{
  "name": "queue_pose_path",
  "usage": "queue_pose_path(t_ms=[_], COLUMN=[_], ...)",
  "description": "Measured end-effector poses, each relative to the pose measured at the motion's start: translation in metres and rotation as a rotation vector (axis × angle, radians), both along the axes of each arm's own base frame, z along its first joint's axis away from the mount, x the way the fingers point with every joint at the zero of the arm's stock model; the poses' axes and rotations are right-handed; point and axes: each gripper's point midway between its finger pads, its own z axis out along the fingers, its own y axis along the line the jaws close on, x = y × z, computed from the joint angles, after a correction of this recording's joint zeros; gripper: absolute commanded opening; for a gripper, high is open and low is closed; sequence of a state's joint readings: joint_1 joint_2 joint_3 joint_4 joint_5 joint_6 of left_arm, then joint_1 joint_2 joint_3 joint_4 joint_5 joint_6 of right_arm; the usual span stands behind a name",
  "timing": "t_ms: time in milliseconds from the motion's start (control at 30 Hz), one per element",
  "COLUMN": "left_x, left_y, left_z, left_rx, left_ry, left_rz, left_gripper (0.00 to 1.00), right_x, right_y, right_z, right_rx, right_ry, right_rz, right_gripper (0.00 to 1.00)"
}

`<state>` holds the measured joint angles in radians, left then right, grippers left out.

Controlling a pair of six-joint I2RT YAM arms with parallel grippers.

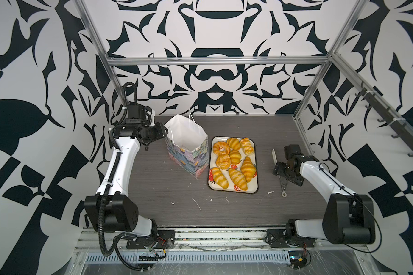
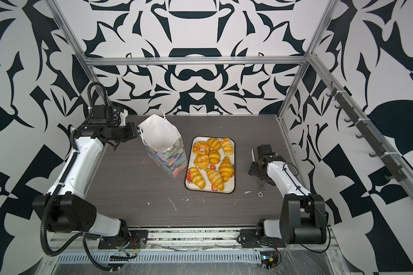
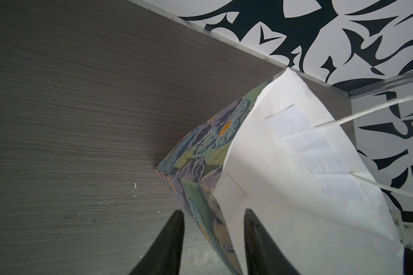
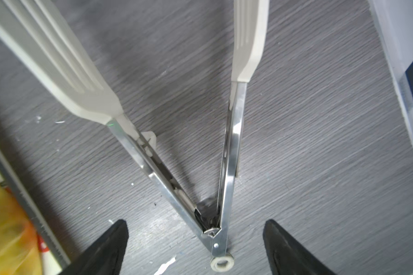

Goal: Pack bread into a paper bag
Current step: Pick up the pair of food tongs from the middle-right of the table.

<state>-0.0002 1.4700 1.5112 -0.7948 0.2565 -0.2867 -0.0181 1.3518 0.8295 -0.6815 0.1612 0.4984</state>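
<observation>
Several glossy golden bread pieces point(image 1: 234, 164) point(image 2: 212, 164) lie on a cream strawberry tray point(image 1: 253, 188). To the tray's left the paper bag point(image 1: 188, 162) point(image 2: 169, 162) stands upright and open, white inside. My left gripper point(image 1: 165, 134) point(image 3: 214, 212) is open at the bag's left rim. One finger is outside the printed wall point(image 3: 200, 152) and the other is inside, with gaps on both sides. My right gripper point(image 1: 285, 178) point(image 4: 196, 223) is open, right of the tray. It hovers low over the hinge end of metal tongs point(image 4: 234, 142) that lie on the table.
The tongs point(image 1: 282, 187) have white blades pointing toward the back wall and a ring at the near end. White scraps point(image 1: 197, 204) dot the dark wood-grain table point(image 1: 153, 202). Aluminium frame posts point(image 1: 303, 112) stand at the back corners.
</observation>
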Motion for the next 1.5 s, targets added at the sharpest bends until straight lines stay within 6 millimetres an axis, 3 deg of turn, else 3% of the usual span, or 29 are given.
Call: queue_pose_path(t_ms=[500, 767, 1500], left_x=[-0.005, -0.005, -0.007], left_y=[0.002, 0.001, 0.001], left_z=[0.000, 0.000, -0.001], left_rx=[0.007, 0.008, 0.004], left_ry=[-0.001, -0.002, 0.001], left_rz=[0.006, 0.004, 0.001], left_gripper=[0.45, 0.41, 0.42], right_x=[0.009, 0.014, 0.026], right_y=[-0.002, -0.006, 0.002], right_z=[-0.036, -0.037, -0.045], right_rx=[0.002, -0.020, 0.035], right_ry=[0.073, 0.066, 0.065], right_rz=[-0.013, -0.024, -0.016], right_gripper=[0.87, 0.78, 0.74])
